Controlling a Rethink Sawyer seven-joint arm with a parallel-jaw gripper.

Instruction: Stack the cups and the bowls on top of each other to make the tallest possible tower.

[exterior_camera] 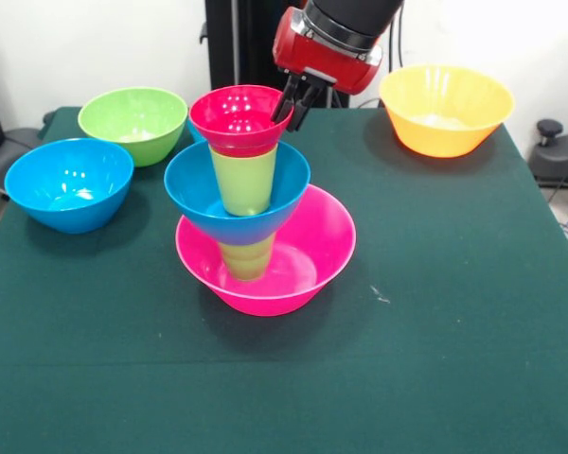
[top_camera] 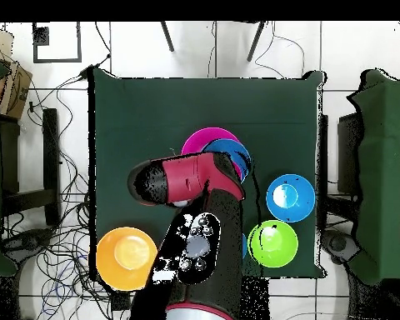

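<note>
The tower stands mid-table in the front view. Its base is a wide pink bowl (exterior_camera: 308, 270) (top_camera: 198, 138). On that sit a green cup (exterior_camera: 246, 257), a medium blue bowl (exterior_camera: 194, 194) (top_camera: 240, 153), a second green cup (exterior_camera: 244, 180) and a small red bowl (exterior_camera: 232, 118) on top. My gripper (exterior_camera: 294, 101) comes down at the red bowl's far right rim, its two fingers close together on that rim. In the overhead view the arm (top_camera: 195, 179) and the gripper cover part of the stack.
A blue bowl (exterior_camera: 68, 182) (top_camera: 289, 197) and a green bowl (exterior_camera: 133, 123) (top_camera: 272, 243) sit left of the tower in the front view. An orange bowl (exterior_camera: 445, 109) (top_camera: 126, 258) stands at the far right corner. Chairs and cables surround the table.
</note>
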